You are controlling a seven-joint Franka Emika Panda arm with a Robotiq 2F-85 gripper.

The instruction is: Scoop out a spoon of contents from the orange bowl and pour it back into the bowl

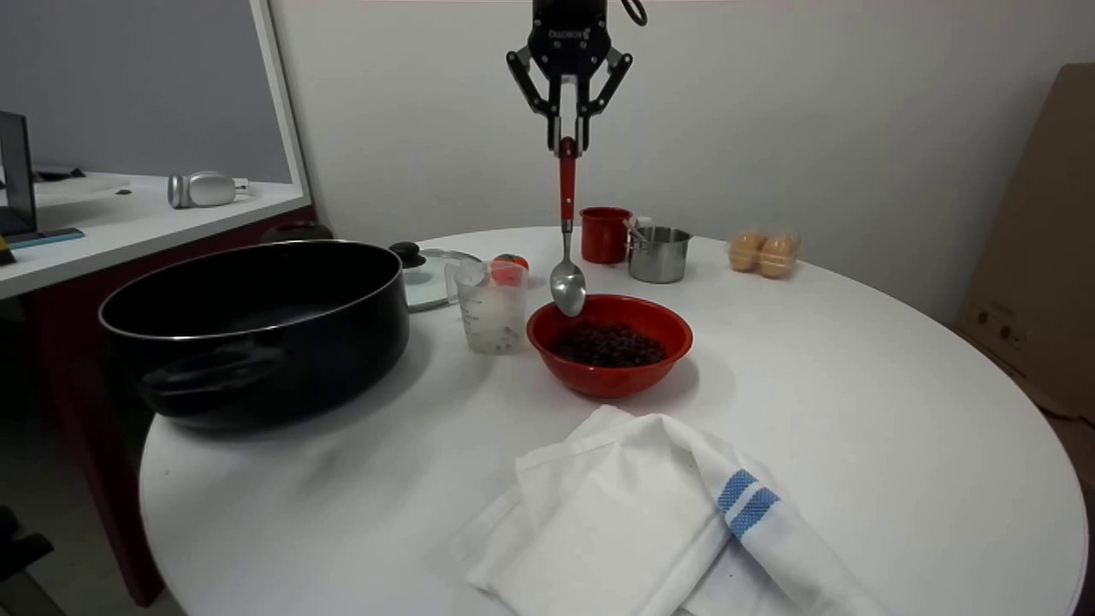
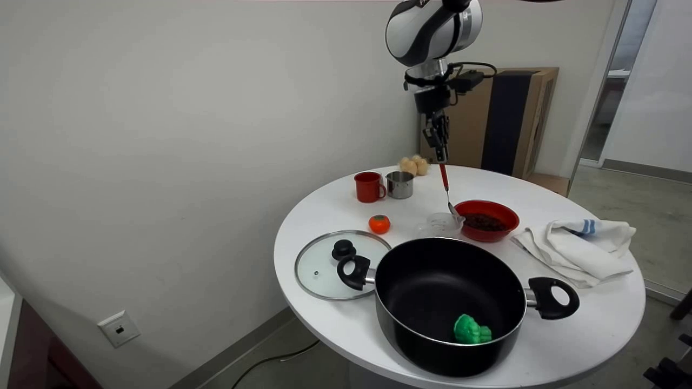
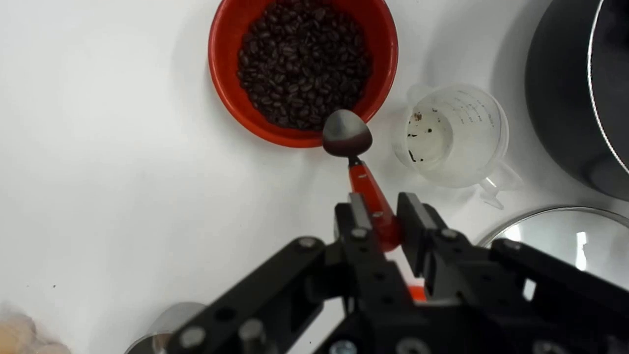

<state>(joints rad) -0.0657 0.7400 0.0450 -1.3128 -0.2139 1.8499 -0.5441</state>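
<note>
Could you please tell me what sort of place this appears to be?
Likely an office or lab arranged for kitchen tasks, judging by the silver-grey headphones on the white-topped desk and the round black pot nearby.

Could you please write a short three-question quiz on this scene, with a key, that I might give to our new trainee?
1. True or false: the jaws are closed on the red handle of the spoon.

2. Multiple choice: what lies inside the black pot?
a) the red mug
b) the green object
c) the white cloth

3. Short answer: which see-through container stands between the orange bowl and the black pot?

Key:
1. True.
2. b, as an exterior view shows.
3. The clear measuring jug.
</note>
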